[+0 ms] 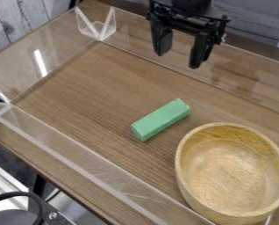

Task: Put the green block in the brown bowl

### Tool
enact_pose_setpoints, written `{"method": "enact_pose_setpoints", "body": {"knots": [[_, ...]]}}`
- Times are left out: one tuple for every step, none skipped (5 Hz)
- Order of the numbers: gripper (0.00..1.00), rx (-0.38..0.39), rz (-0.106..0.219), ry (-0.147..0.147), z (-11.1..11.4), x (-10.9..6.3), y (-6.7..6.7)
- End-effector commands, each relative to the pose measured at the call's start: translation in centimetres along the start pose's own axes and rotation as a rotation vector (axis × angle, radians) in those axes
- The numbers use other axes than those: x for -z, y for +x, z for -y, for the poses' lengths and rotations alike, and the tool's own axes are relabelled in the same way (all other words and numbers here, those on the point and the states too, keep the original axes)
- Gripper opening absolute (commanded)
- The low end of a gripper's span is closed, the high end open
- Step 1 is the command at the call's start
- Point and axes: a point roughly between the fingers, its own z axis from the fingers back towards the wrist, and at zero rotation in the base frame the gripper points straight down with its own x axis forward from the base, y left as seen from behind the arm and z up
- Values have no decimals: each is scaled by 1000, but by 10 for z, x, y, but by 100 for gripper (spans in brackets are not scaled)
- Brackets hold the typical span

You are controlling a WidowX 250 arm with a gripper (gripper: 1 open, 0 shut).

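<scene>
The green block [160, 119] lies flat on the wooden table near the middle, its long side running diagonally. To its lower right stands the brown bowl [196, 146], a wide light-wood bowl with nothing inside. My black gripper [180, 50] hangs at the top of the view, pointing down, above and behind the block. Its two fingers stand apart with nothing between them, well away from both block and bowl.
Clear acrylic walls [60, 141] fence the wooden tabletop [95, 83] along the left, front and back. A clear bracket [97, 26] sits at the far left corner. The front wall runs just past the bowl.
</scene>
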Motion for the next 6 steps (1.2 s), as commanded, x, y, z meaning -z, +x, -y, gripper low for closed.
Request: {"method": "enact_pose_setpoints", "body": {"knots": [[100, 35, -23, 5, -2, 9, -6], [100, 140, -43, 15, -8, 20, -22], [100, 194, -47, 17, -14, 34, -34], [100, 232, -51, 17, -24, 49, -43], [100, 273, -45, 12, -34, 64, -47], [100, 288, -38, 0, -39, 77, -45]]}}
